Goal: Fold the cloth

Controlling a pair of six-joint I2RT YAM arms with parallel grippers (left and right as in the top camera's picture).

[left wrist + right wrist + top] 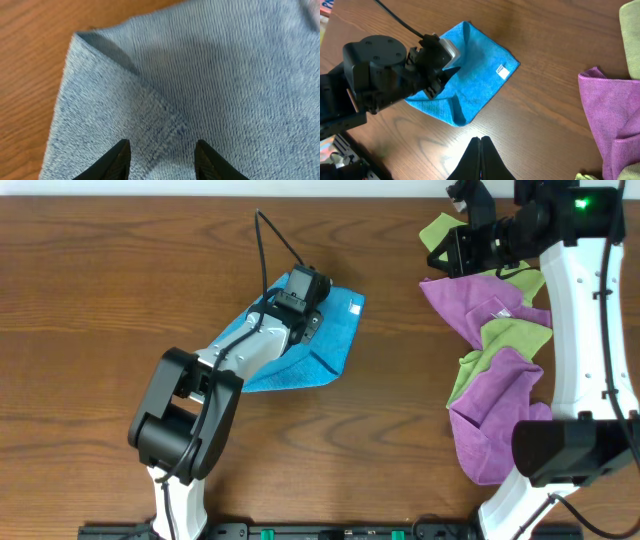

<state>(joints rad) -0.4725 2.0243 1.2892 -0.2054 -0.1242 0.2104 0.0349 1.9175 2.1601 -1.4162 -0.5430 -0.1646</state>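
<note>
The sky-blue cloth [330, 340] lies folded on the wooden table, left of centre, its small white tag [503, 71] near the far right corner. My left gripper [312, 320] hovers just over the cloth's middle, open, with both fingertips [162, 150] above the blue weave [210, 75] and nothing between them. A folded edge runs diagonally under it. My right gripper [480, 142] is shut and empty, held high above bare table near the cloth's corner [460, 117]; in the overhead view it sits at the back right [455, 240].
A pile of purple and lime-green cloths [495, 350] lies at the right under the right arm. A purple cloth edge [615, 115] shows in the right wrist view. The left arm's black cable [275, 240] trails back over the table.
</note>
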